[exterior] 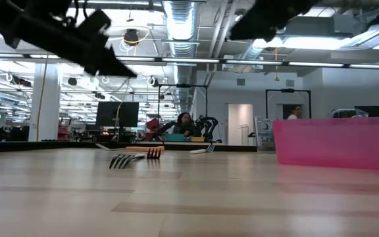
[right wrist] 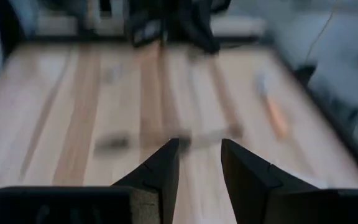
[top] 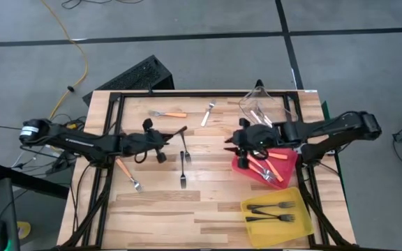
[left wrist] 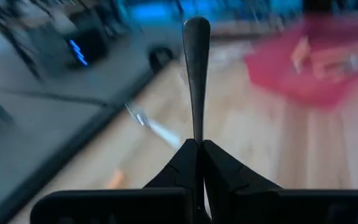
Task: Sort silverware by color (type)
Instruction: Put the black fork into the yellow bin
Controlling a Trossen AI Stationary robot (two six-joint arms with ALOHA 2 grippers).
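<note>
Above mid-table, left hand [left wrist: 197,152] clamps black fork [left wrist: 196,74], tines hidden

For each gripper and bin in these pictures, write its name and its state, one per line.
left gripper: shut on a black fork, lifted off the table.
right gripper: open, holding nothing.
red bin: holds orange-handled forks.
yellow bin: holds black forks.
clear bin: holds pale forks.

Open industrial lab: exposed ceiling ducts [exterior: 183,16], monitors [exterior: 117,113], distant workstations.
</note>
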